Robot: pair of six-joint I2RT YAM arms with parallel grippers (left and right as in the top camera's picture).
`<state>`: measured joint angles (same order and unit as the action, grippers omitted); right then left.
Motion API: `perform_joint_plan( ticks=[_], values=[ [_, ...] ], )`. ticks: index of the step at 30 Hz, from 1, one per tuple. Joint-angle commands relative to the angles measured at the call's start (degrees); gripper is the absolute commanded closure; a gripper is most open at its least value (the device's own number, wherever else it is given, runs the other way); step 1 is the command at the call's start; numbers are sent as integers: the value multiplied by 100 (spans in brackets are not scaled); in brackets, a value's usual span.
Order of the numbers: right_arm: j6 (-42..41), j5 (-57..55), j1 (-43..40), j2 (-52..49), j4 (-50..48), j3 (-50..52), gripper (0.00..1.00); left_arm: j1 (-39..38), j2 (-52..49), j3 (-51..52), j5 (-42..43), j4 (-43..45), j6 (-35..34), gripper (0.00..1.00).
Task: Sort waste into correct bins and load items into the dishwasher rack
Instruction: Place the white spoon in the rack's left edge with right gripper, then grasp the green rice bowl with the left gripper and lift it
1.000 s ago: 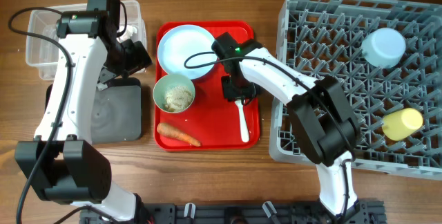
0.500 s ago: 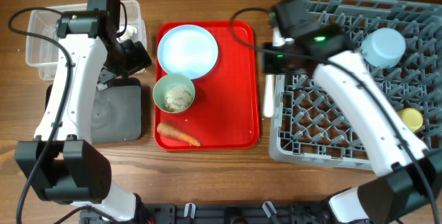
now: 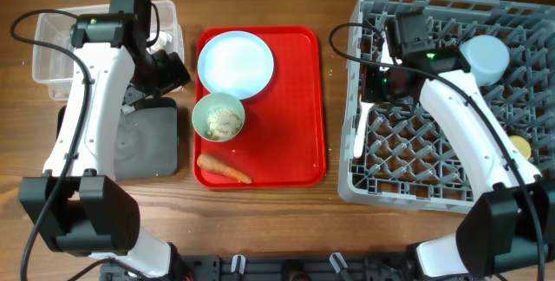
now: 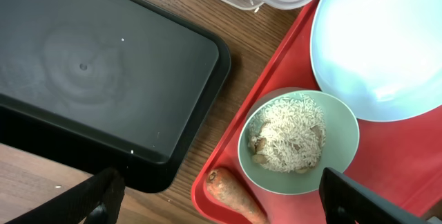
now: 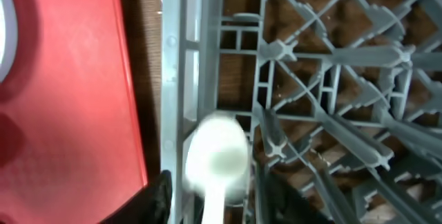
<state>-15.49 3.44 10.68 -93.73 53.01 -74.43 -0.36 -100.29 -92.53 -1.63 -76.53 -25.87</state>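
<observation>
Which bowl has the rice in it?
The pale green bowl on the flat red tray holds it; the light blue bowl sits in the grey lattice rack.

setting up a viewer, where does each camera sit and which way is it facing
Overhead: fixed above the table, looking straight down; both arms show, with the red tray and dishwasher rack.
Left wrist: looking down at the black tray, green bowl and carrot; left fingers spread at the bottom edge.
Right wrist: looking down at the rack's left edge; white spoon between right fingers.
Shared: the red tray shows in all three.
</observation>
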Motion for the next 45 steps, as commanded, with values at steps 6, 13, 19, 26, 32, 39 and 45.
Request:
perform_joint_plan(
  ticks=[6, 13, 19, 26, 32, 39, 45],
  values=[
    [57, 129, 11, 109, -2, 20, 45, 11, -44, -31, 31, -11, -31, 8],
    [1550, 953, 17, 1329, -223, -55, 9, -463, -44, -31, 227, 105, -7, 9],
    [1187, 57, 15, 1296, 4, -55, 11, -2120, -269, -26, 219, 525, -55, 9],
    [1187, 39, 15, 1296, 59, -55, 13, -2761, -1270, -26, 197, 870, -164, 12],
    [903, -396, 15, 1296, 181, -55, 16, -2761, -1773, -15, 190, 1182, -164, 14],
    [903, -409, 15, 1296, 190, -55, 16, -2761, -2041, 221, -57, 1440, -166, 17],
    [890, -409, 15, 1296, 190, -55, 17, -2765, -2133, 256, -57, 1471, -166, 67]
  ],
)
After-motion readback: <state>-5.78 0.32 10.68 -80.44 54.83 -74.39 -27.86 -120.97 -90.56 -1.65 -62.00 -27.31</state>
